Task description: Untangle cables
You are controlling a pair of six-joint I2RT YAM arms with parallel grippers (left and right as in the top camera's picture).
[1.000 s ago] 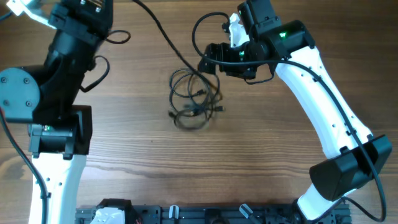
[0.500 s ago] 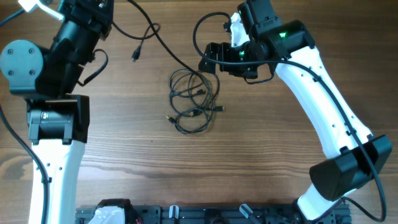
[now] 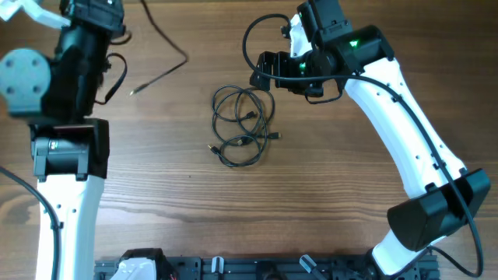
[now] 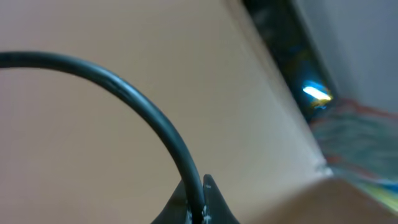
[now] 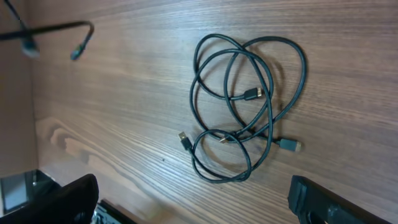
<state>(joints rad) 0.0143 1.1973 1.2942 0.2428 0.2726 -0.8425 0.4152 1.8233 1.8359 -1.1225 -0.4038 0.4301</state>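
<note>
A bundle of thin black cables (image 3: 242, 141) lies looped on the wooden table at centre, with small gold-tipped plugs. It also shows in the right wrist view (image 5: 239, 134). One separate cable (image 3: 165, 71) runs from my left gripper down to a free plug end at the upper left, apart from the bundle. In the left wrist view my left gripper (image 4: 198, 208) is shut on this cable (image 4: 143, 106). My right gripper (image 3: 258, 70) is open and empty, hovering just above and behind the bundle, its fingers (image 5: 193, 196) wide apart.
The right arm's own thicker black wire (image 3: 253, 27) loops at the back near its wrist. A black rack (image 3: 233, 268) runs along the table's front edge. The left arm's base (image 3: 182, 267) stands at the left side.
My left gripper has pulled one cable up and left out of the bundle; its plug end now trails free at the upper left. The bundle has stayed about the same size. The right arm has barely moved.
</note>
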